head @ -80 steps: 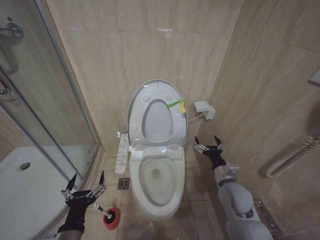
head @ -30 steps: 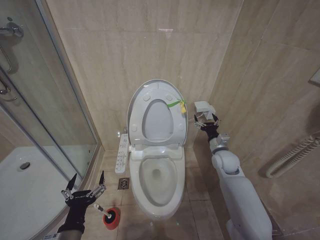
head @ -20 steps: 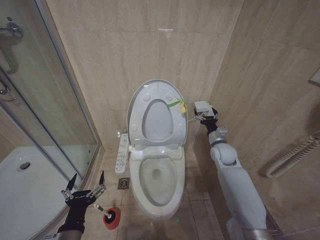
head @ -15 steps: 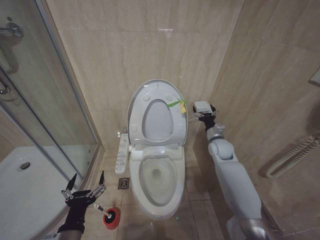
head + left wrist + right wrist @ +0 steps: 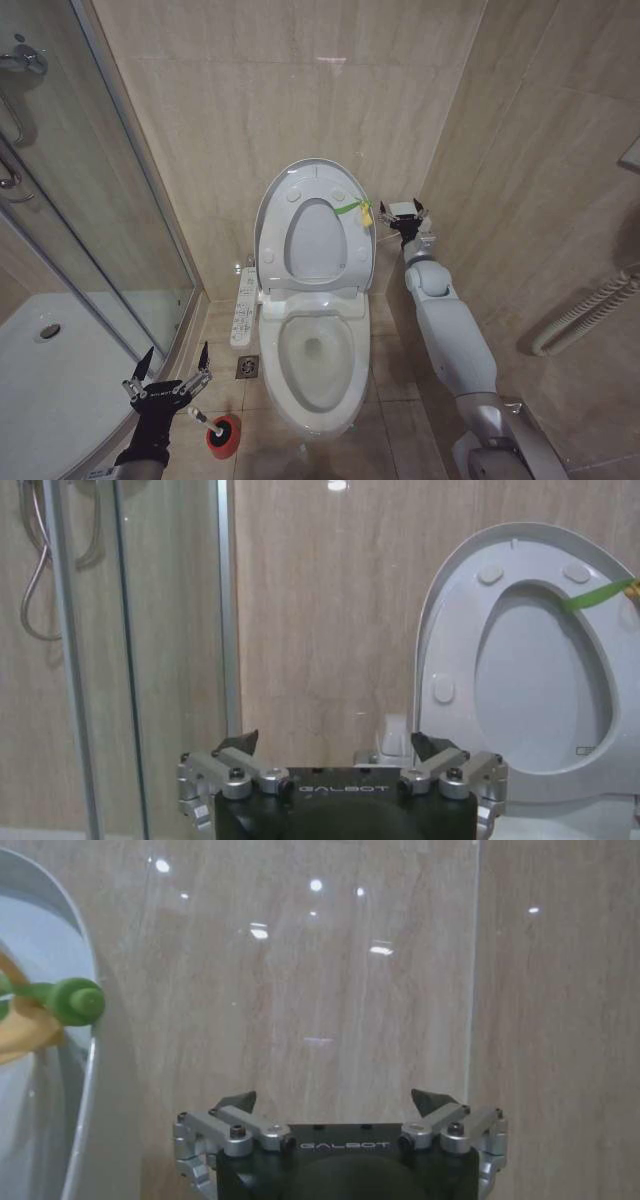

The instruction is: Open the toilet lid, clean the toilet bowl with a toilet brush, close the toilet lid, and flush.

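The toilet lid (image 5: 312,225) stood raised against the back wall, its green-and-yellow tag (image 5: 352,209) on the right edge, above the open toilet bowl (image 5: 315,365). The right gripper (image 5: 405,213) hung just beside that tag, fingers spread, holding nothing. Risk, as I judged it: reaching in off-line, it could snag the tag or knock the white wall box (image 5: 401,209) close behind it, and a loose pull might let the lid slam. The left gripper (image 5: 168,382) waited well above the floor, open and empty, over the toilet brush (image 5: 203,420) in its red holder (image 5: 223,436). Readable writing: "GALBOT" on both wrists.
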You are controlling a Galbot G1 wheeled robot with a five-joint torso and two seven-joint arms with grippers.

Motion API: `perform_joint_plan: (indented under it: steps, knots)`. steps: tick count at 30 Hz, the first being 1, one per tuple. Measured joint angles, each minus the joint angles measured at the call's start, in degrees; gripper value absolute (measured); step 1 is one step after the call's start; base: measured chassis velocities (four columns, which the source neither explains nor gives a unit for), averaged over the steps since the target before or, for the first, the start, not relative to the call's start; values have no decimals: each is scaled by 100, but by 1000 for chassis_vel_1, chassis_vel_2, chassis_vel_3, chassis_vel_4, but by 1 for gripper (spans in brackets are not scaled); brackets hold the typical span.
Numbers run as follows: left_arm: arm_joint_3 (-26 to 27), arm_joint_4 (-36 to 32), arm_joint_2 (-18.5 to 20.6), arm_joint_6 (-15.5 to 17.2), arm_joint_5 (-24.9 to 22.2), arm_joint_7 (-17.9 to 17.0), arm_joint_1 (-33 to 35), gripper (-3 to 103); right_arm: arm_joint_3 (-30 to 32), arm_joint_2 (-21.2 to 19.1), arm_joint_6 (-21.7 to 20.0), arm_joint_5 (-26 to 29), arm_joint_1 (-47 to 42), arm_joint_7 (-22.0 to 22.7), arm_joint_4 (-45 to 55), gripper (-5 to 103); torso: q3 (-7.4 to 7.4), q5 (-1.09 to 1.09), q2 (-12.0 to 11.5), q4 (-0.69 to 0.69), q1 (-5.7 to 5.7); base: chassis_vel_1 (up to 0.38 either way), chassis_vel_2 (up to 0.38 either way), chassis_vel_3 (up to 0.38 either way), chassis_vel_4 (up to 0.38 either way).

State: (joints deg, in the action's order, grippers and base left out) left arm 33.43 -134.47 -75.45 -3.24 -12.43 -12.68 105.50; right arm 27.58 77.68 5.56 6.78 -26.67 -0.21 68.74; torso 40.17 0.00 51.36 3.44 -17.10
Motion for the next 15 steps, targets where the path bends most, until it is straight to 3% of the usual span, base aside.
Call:
perform_joint_plan:
  steps: [6,15]
  knots:
    - [0,0,0,0,0,0,0,99,-211,201,223,-100,498,80,-567,100,0,0,0,-2,0,0,0,0,0]
    - [0,0,0,0,0,0,0,99,-643,177,393,51,803,133,-935,100,0,0,0,0,0,0,0,0,0]
